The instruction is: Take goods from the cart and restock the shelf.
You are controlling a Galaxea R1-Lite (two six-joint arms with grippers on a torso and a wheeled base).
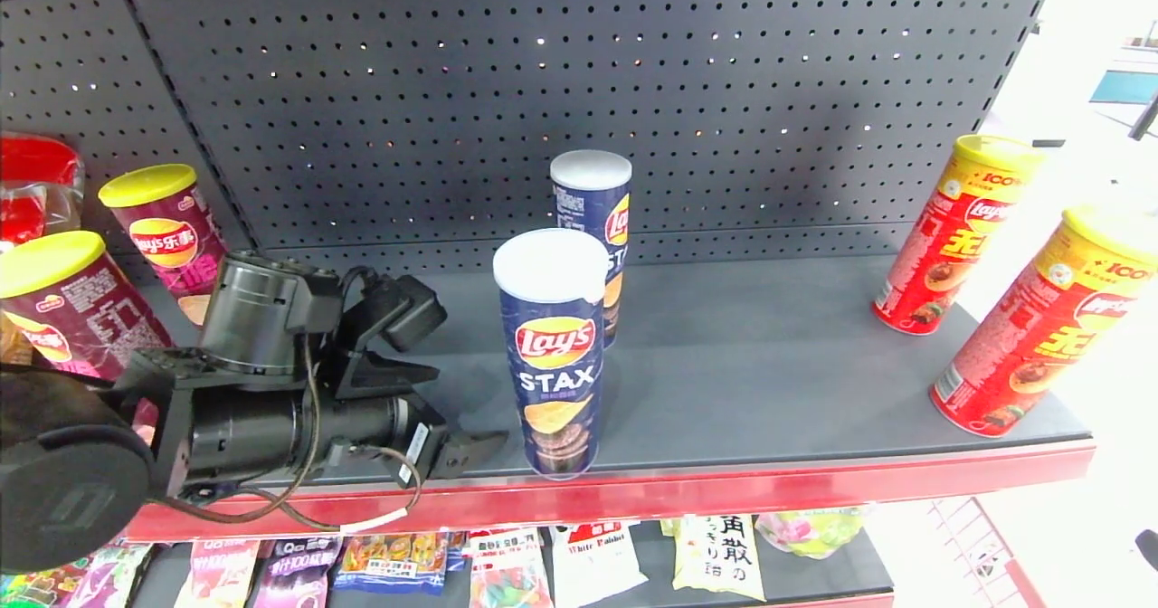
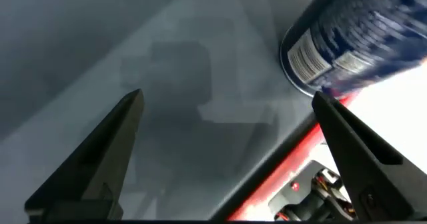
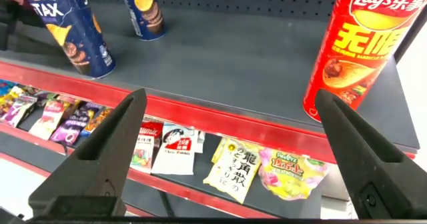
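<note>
While the left arm (image 1: 262,418) lies low over the front left part of the grey shelf (image 1: 769,364), its jaws stand wide apart and hold nothing. In the left wrist view there is bare shelf deck between them. One jaw tip ends just beside the base of the front blue can (image 1: 554,355); I cannot tell whether the two touch.

That can stands upright near the shelf's red front lip (image 1: 814,486), white lid on top. A second blue can (image 1: 593,219) stands upright right behind it, closer to the perforated back panel (image 1: 543,92).

The right arm's jaws are also spread wide and empty. They hang in front of the shelf's right part, level with the red lip, and the right wrist view looks between them at the deck and the tier below.

At the shelf's right end stand two red cans with yellow lids, well apart from the blue pair. The rear red can (image 1: 959,232) stands farther back and the front red can (image 1: 1040,318) close to the lip. At the left end, behind the left arm, are two maroon cans with yellow lids, one maroon can (image 1: 167,228) behind and the other maroon can (image 1: 68,305) nearer the front. A red bag (image 1: 32,183) sits at the far left edge.

On the lower shelf, small snack packets (image 1: 597,558) lie in a row along the front.
</note>
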